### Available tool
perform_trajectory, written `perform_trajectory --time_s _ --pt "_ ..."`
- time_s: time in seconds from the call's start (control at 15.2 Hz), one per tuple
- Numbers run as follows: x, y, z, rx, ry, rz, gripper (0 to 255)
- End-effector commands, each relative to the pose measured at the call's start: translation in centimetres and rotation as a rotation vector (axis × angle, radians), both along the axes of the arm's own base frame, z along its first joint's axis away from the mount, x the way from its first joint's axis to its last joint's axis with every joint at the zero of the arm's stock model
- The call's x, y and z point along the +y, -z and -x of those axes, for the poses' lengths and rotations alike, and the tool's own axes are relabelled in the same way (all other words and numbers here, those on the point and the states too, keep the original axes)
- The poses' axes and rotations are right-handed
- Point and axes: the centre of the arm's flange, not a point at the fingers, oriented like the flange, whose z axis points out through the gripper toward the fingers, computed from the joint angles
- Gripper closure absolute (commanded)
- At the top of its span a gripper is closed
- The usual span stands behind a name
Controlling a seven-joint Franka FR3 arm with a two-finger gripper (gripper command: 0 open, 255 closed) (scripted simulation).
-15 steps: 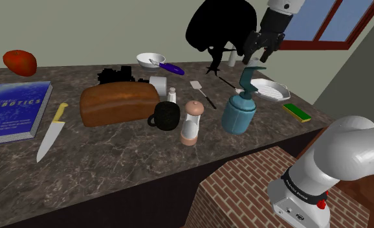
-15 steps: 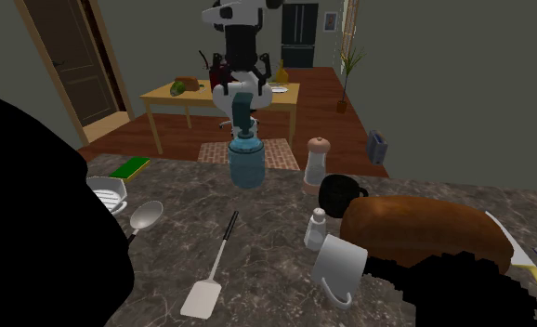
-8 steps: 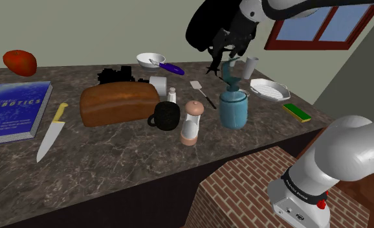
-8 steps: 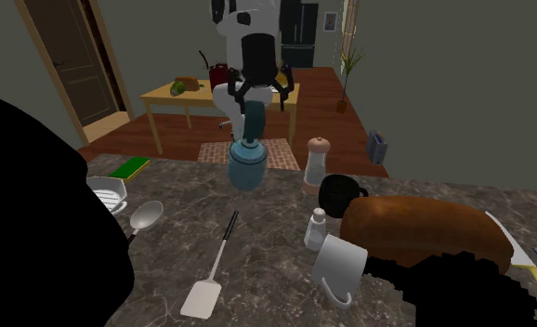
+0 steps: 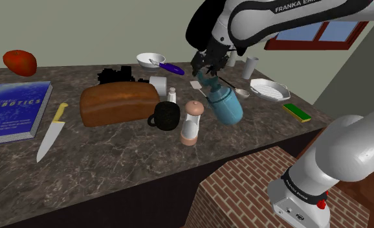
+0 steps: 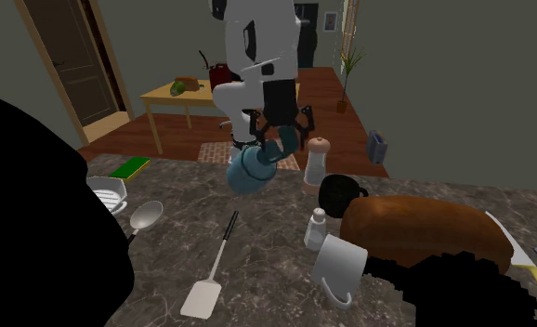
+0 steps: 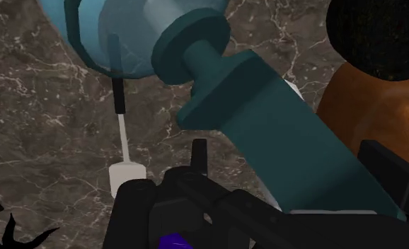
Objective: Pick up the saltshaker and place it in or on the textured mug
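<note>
One second ago the blue bottle (image 5: 226,107) stood straight; now we have tipped it, our gripper (image 6: 274,130) around its top, fingers apart. Wrong thing! The saltshaker (image 5: 172,95) waits at twelve o'clock from the black mug (image 5: 165,115), beside the bread (image 5: 118,102)

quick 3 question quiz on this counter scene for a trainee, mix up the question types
1. True or false: the blue dispenser stands upright on the counter.
2. Which is nearest the saltshaker? A) the red object B) the white mug C) the green sponge
3. Fill in: in the shoulder view, the knife lies between the book and the ____.

Key: 1 false, it is tilted; 2 B; 3 bread loaf.
</note>
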Motion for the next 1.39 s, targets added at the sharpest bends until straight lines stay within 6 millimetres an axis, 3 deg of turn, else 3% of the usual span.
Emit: perform_trajectory --time_s 0.0,0.66,1.12,1.32 --pt "1.1 3.4 -1.0 0.089 0.006 0.003 0" --pt "6.4 10.8 -9.5 0.037 0.022 -0.030 0" --pt "6.6 14.4 -10.5 0.037 0.022 -0.030 0" --pt "6.6 14.7 -10.5 0.037 0.022 -0.030 0"
